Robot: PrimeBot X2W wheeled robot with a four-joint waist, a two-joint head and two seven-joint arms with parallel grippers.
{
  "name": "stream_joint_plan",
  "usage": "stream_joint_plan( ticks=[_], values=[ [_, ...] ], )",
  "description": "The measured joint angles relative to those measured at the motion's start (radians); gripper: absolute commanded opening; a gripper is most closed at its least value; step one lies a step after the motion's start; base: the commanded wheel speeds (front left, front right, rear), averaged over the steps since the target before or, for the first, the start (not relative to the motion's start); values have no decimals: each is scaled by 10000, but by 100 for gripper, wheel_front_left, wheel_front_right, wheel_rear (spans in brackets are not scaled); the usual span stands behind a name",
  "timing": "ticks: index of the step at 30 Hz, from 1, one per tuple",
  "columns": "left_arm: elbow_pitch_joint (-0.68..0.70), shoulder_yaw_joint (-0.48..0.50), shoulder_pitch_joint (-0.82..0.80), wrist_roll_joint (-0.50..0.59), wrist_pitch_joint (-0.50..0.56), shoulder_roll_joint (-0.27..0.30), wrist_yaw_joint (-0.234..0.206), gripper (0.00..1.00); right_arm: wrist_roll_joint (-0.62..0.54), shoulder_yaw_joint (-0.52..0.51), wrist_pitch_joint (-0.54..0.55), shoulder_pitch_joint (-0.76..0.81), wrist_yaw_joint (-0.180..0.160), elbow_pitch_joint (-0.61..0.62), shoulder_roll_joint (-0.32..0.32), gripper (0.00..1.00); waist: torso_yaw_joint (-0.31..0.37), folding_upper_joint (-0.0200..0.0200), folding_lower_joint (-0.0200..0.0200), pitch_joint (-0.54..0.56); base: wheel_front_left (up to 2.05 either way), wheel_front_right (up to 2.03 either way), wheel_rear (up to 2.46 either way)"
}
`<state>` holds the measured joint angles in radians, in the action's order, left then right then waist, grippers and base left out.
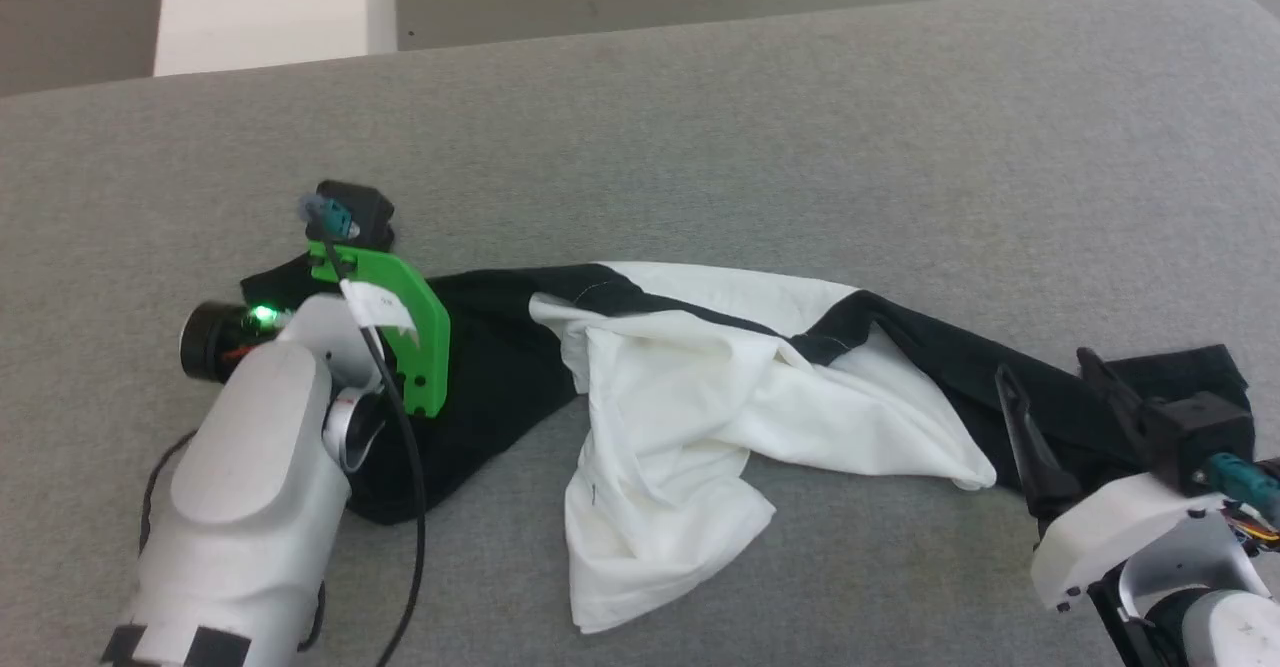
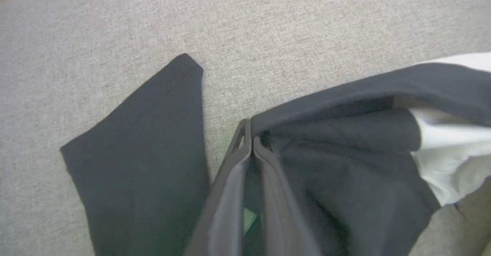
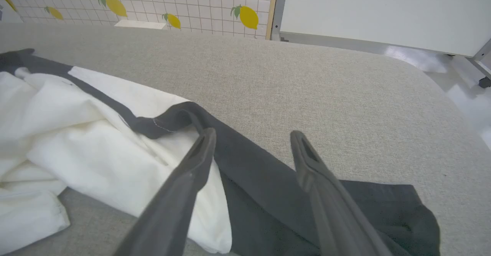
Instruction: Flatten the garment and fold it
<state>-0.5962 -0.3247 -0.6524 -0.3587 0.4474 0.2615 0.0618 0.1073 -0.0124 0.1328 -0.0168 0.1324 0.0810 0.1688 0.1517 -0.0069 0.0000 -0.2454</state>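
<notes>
Two robot arms reach onto a grey, cloth-covered worktop (image 1: 800,127) from its near side. Closest on the left is the pale left arm (image 1: 250,467), which carries a green bracket (image 1: 405,322) and a trailing black cable (image 1: 412,507). The left fingers (image 2: 247,150) are pressed fully together and pinch a raised fold of black cloth at the left end of the garment (image 1: 690,367). In the left wrist view a flat black sleeve lies beside them, with a strip of worktop between it and the fingers.

Closest on the right, the right fingers (image 1: 1028,427) stand wide apart and hold nothing. They sit over the other black sleeve, which runs beneath and between them. Their tips do not touch the cloth.

The garment lies rumpled in a long band across the middle of the worktop, from left to right. It has black sleeves at both ends and a bunched white body between them. One white flap spills toward the near side.

Beyond the garment, a wide stretch of grey surface runs to the far edge, which rounds off at the far right corner. Past that edge are the floor, a white block (image 1: 270,7) and a tiled wall with yellow lemon prints (image 3: 245,16).
</notes>
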Motion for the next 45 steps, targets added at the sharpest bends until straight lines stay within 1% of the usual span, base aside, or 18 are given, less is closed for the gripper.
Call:
stream_joint_plan(
  ticks=[3,8,15,21,27,28,29,30,31,40,43,45],
  values=[
    [293,15,278,-42,31,10,-31,0,-397,249,98,-34,0,-374,320,100,-137,0,0,32,0,0,0],
    [694,-13,412,-127,155,-27,-130,0,-1118,734,711,-587,0,-1329,871,100,-290,0,0,-35,0,0,0],
    [943,-77,419,-345,276,-77,-222,0,-1089,1931,1402,-1722,0,-2575,1519,100,-390,0,0,-212,0,0,0],
    [1060,-128,408,-385,324,-105,-249,0,-1012,2433,1394,-2520,0,-3294,1685,100,-457,0,0,-383,0,0,0],
    [1122,-184,367,-387,364,-107,-290,0,-1083,2395,1091,-3015,0,-3634,1659,100,-520,0,0,-533,0,0,0],
    [1124,-198,366,-389,366,-111,-291,0,-1083,2345,1041,-3065,0,-3672,1628,95,-532,0,0,-549,0,0,0],
    [1124,-211,364,-389,366,-111,-291,0,-1083,2307,1030,-3105,0,-3707,1605,45,-543,0,0,-563,0,0,0],
    [1124,-219,360,-389,366,-111,-291,0,-1083,2286,1009,-3115,0,-3724,1601,16,-550,0,0,-572,0,0,0],
    [1124,-222,356,-389,366,-111,-293,0,-1083,2261,961,-3115,0,-3753,1599,0,-556,0,0,-578,0,0,0],
    [1104,-288,326,-464,316,-96,-320,0,-1018,2236,867,-3121,0,-3795,1588,0,-500,0,0,-549,0,0,0],
    [1200,-286,255,-460,-13,-65,-311,0,-932,2215,871,-3241,0,-3716,1605,0,-469,0,0,-528,0,0,0],
    [1327,-244,120,-472,-336,-27,-219,0,-761,2178,940,-3459,0,-3496,1670,0,-442,0,0,-515,0,0,0]
  ],
)
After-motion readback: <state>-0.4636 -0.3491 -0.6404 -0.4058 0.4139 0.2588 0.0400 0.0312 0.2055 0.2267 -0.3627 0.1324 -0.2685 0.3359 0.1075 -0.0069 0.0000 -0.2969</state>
